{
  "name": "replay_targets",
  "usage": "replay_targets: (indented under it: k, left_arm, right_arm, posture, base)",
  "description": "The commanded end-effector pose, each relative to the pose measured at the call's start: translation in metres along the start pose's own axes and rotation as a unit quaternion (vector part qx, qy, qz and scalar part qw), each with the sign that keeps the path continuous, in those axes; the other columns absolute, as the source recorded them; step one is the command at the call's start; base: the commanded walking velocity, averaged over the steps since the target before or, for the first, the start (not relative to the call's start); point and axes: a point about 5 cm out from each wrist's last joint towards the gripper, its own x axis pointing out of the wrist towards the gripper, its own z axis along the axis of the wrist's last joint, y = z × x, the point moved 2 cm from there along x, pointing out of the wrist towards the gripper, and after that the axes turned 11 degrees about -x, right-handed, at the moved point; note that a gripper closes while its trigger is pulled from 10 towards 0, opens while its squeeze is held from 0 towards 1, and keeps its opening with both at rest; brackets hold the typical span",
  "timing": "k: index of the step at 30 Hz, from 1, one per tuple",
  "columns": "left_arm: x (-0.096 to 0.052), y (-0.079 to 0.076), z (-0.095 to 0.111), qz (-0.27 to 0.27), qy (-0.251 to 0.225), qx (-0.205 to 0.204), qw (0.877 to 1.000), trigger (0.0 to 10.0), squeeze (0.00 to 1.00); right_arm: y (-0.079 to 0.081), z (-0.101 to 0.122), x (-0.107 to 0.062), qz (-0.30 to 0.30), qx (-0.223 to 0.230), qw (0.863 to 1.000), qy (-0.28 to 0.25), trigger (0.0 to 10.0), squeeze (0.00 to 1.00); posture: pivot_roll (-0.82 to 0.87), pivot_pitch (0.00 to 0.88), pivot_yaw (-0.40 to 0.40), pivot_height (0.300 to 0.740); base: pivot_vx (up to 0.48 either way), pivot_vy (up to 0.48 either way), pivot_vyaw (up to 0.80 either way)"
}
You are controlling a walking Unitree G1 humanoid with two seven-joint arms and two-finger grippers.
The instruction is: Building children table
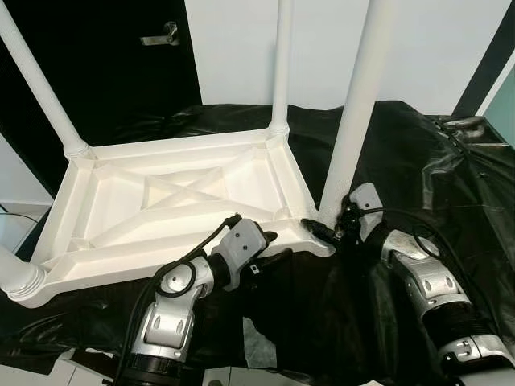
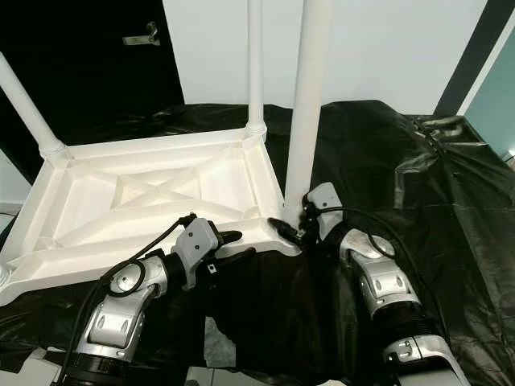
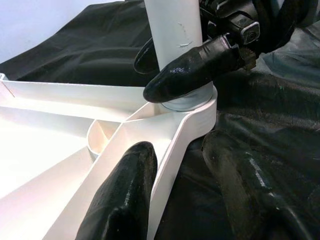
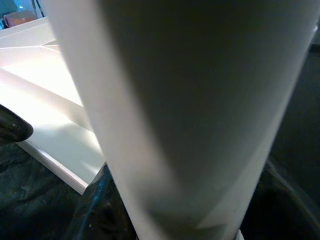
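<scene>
The white tabletop [image 1: 177, 209] lies upside down across the middle and left of the head views on a black sheet [image 1: 451, 185], and the near leg [image 1: 354, 121] rises from its lower-right corner, where the right gripper [image 1: 326, 232] has its fingers closed around the leg's base just above the socket. The left gripper [image 1: 269, 248], fingers spread, straddles the tabletop's edge [image 3: 172, 150] just beside that corner without clamping it. If the right gripper twists or pushes off-axis, the leg may seat crooked or jam, and the loosely braced tabletop may slide on the slick sheet.
</scene>
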Motion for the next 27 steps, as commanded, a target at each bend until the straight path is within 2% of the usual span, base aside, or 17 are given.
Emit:
replay_targets:
  k: [1, 5, 7, 9, 10, 12, 14, 18, 19, 21, 22, 24, 27]
  left_arm:
    - [-0.003, 0.009, 0.0, 0.081, -0.016, -0.004, 0.997, 10.0, 0.0]
    - [-0.003, 0.007, -0.001, 0.079, -0.014, -0.006, 0.997, 10.0, 0.0]
    - [-0.003, 0.007, -0.001, 0.079, -0.014, -0.006, 0.997, 10.0, 0.0]
    - [-0.003, 0.006, -0.002, 0.076, -0.013, -0.008, 0.997, 10.0, 0.0]
    - [-0.003, 0.006, -0.002, 0.076, -0.013, -0.008, 0.997, 10.0, 0.0]
    - [-0.002, 0.005, -0.003, 0.073, -0.013, -0.009, 0.997, 10.0, 0.0]
    - [-0.001, 0.003, -0.004, 0.067, -0.011, -0.01, 0.998, 10.0, 0.0]
    - [-0.001, 0.003, -0.005, 0.066, -0.01, -0.01, 0.998, 10.0, 0.0]
    - [-0.001, 0.003, -0.006, 0.064, -0.009, -0.009, 0.998, 10.0, 0.0]
    - [0.002, 0.003, -0.005, 0.065, -0.011, -0.009, 0.998, 10.0, 0.0]
    - [0.002, 0.003, -0.005, 0.065, -0.011, -0.009, 0.998, 10.0, 0.0]
    - [0.004, 0.001, -0.004, 0.064, -0.014, -0.01, 0.998, 10.0, 0.0]
    - [0.005, -0.001, -0.005, 0.064, -0.014, -0.011, 0.998, 10.0, 0.0]
  right_arm:
    - [0.001, -0.007, -0.003, -0.004, -0.01, 1.0, 0.018, 0.0, 0.0]
    - [0.003, -0.012, -0.005, -0.044, -0.008, 0.998, 0.036, 0.0, 0.0]
    - [0.003, -0.012, -0.005, -0.044, -0.008, 0.998, 0.036, 0.0, 0.0]
    - [0.006, -0.015, -0.004, -0.083, 0.0, 0.996, 0.043, 0.0, 0.0]
    - [0.006, -0.015, -0.004, -0.083, 0.0, 0.996, 0.043, 0.0, 0.0]
    - [0.01, -0.016, -0.003, -0.104, 0.008, 0.994, 0.044, 0.0, 0.0]
    - [0.019, -0.015, 0.0, -0.151, 0.03, 0.987, 0.045, 0.0, 0.0]
    - [0.024, -0.015, 0.002, -0.171, 0.039, 0.983, 0.048, 0.0, 0.0]
    - [0.029, -0.015, 0.003, -0.199, 0.049, 0.977, 0.055, 0.0, 0.0]
    - [0.031, -0.014, 0.005, -0.275, 0.069, 0.957, 0.07, 0.0, 0.0]
    - [0.031, -0.014, 0.005, -0.275, 0.069, 0.957, 0.07, 0.0, 0.0]
    - [0.031, -0.013, 0.005, -0.323, 0.079, 0.939, 0.084, 0.0, 0.0]
    - [0.035, -0.012, 0.008, -0.328, 0.085, 0.937, 0.086, 0.0, 0.0]
  posture:
    - [0.08, 0.0, -0.013, 0.74]
    - [0.07, 0.0, -0.014, 0.74]
    - [0.07, 0.0, -0.014, 0.74]
    - [0.06, 0.0, -0.012, 0.74]
    - [0.06, 0.0, -0.012, 0.74]
    - [0.06, 0.0, -0.008, 0.74]
    - [0.06, 0.0, -0.002, 0.74]
    - [0.05, 0.0, -0.002, 0.74]
    - [0.05, 0.0, -0.007, 0.74]
    - [0.05, 0.0, -0.016, 0.74]
    - [0.05, 0.0, -0.016, 0.74]
    - [0.05, 0.0, -0.019, 0.74]
    - [0.06, 0.0, -0.022, 0.74]
  base:
    - [0.0, 0.0, 0.0]
    - [0.0, 0.0, 0.0]
    - [0.0, 0.0, 0.0]
    - [0.0, 0.0, 0.0]
    - [0.0, 0.0, 0.0]
    - [0.0, 0.0, 0.0]
    - [0.0, 0.0, 0.0]
    - [0.0, 0.0, 0.0]
    - [0.0, 0.0, 0.0]
    - [0.0, 0.0, 0.0]
    - [0.0, 0.0, 0.0]
    - [0.0, 0.0, 0.0]
    - [0.0, 0.0, 0.0]
